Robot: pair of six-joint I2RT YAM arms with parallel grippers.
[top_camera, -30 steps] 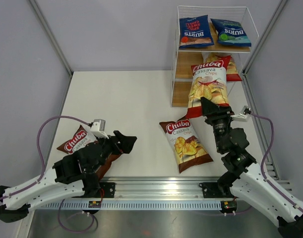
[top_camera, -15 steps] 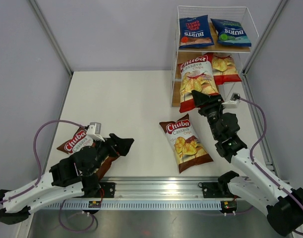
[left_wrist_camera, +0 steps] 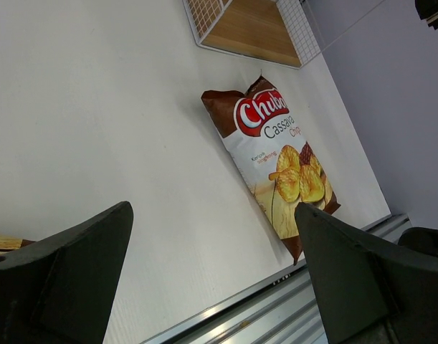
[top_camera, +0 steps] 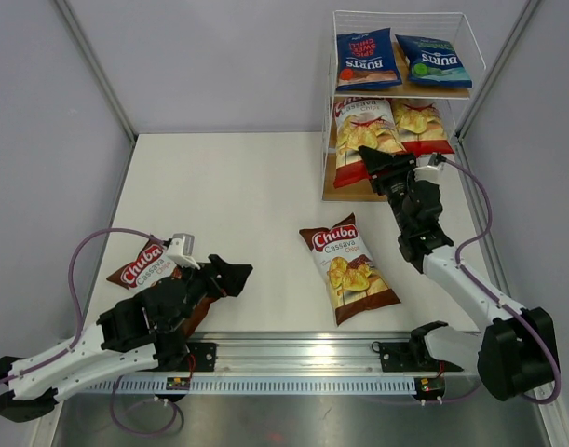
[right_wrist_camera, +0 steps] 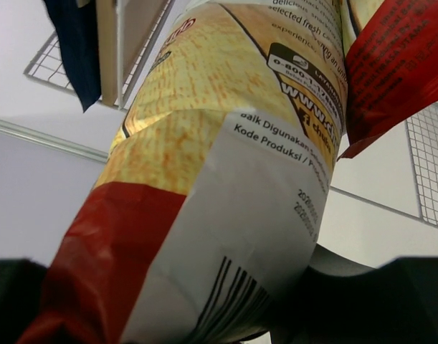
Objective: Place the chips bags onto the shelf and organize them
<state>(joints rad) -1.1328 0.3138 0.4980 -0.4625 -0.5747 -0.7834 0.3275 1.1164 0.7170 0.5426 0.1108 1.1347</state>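
shelf [top_camera: 400, 90]: white wire rack with three stepped wooden tiers, at the far right corner of the desk [top_camera: 237, 186].
top tier: holds two dark-blue bags side by side, the left burts bag [top_camera: 367, 58] and the right burts bag [top_camera: 432, 58], both face up.
middle tier: holds two bags. the right red-and-white bag [top_camera: 422, 126] lies in the right half. the left red-and-white bag [top_camera: 360, 135] fills the left half, just beside its neighbour, with its lower end projecting past the front edge. whether it rests on the wood cannot be told.
bottom tier [top_camera: 343, 189]: bare wood shows at the left front – the rest is hidden behind the projecting bag and the right arm.
right jaws: clenched on the lower end of the left red-and-white bag, in front of the shelf. the right wrist view shows that bag's back panel, barcode nearest the fingers, rising toward the rack.
left jaws: released, spread wide, nothing between the fingers [left_wrist_camera: 75, 279]. they hang over the near left part of the desk.
centre brown bag [top_camera: 349, 270]: flat on the desk, face up, near the front rail – well apart from the shelf and both jaws.
left brown bag [top_camera: 138, 267]: flat on the desk at the near left, partly covered by the left arm.
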